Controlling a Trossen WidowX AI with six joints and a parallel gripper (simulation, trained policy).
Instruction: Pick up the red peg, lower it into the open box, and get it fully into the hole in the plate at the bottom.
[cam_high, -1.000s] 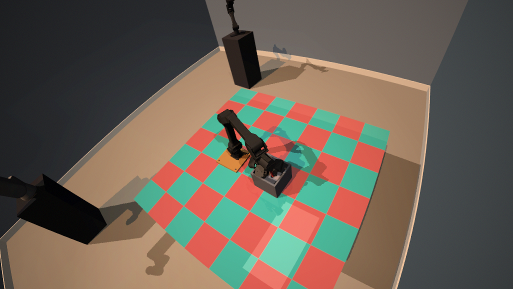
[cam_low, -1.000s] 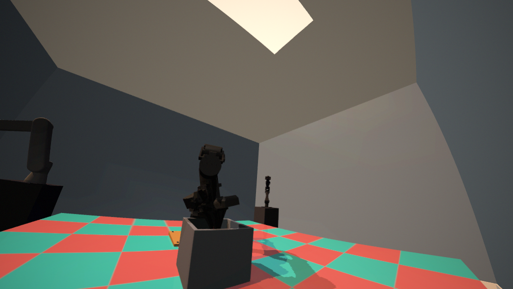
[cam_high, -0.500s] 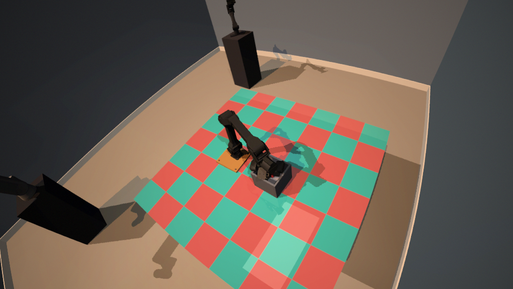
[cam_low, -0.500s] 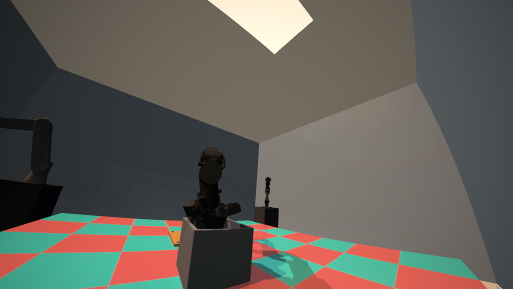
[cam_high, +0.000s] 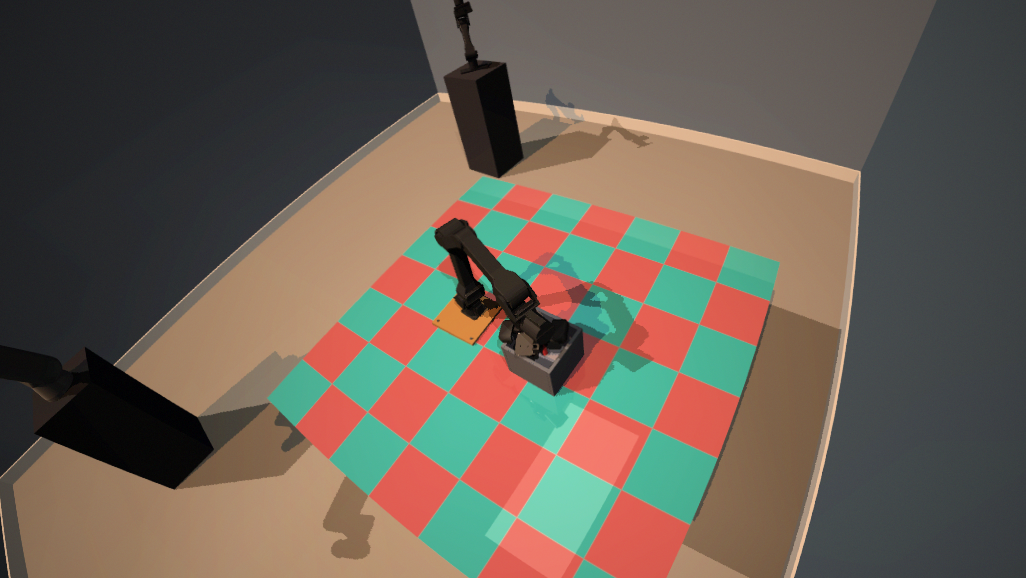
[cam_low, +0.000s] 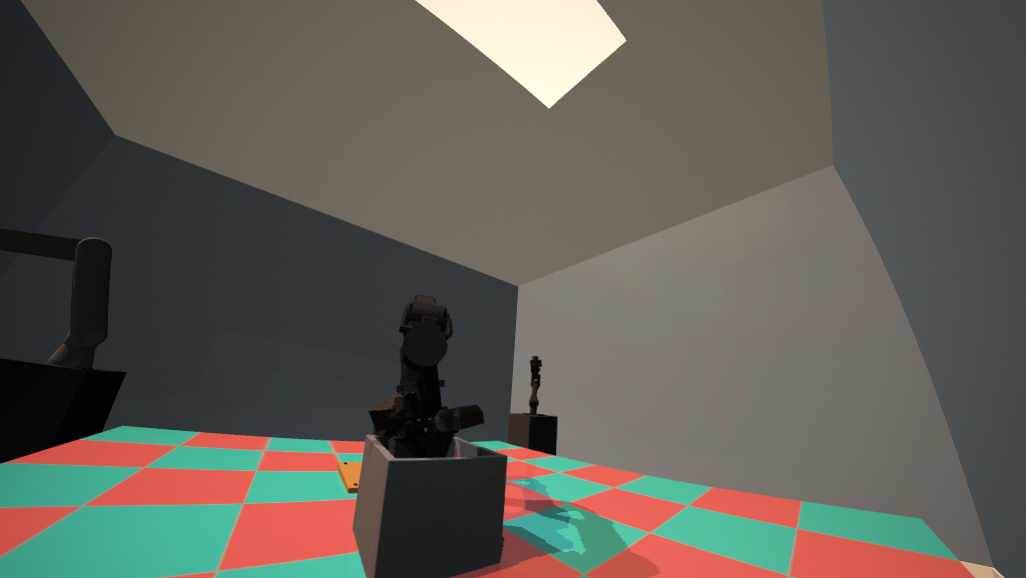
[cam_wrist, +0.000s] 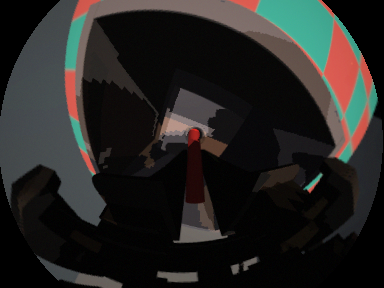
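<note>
The grey open box (cam_high: 531, 373) (cam_low: 445, 516) (cam_wrist: 300, 61) stands on the checkered mat. My gripper (cam_wrist: 193, 153) reaches down inside it, shut on the red peg (cam_wrist: 194, 172) (cam_high: 544, 351). In the wrist view the peg's far end is at the hole in the light grey plate (cam_wrist: 195, 102) at the box bottom, with the dark hole edge showing around it. How deep the end sits in the hole cannot be told. In the exterior view the front wall hides the peg and fingertips.
The box walls surround the fingers closely. The arm's orange base board (cam_high: 459, 331) (cam_low: 350, 477) lies behind the box. Two black pedestals (cam_high: 484, 122) (cam_high: 143, 437) with other arms stand off the checkered mat (cam_high: 445, 423).
</note>
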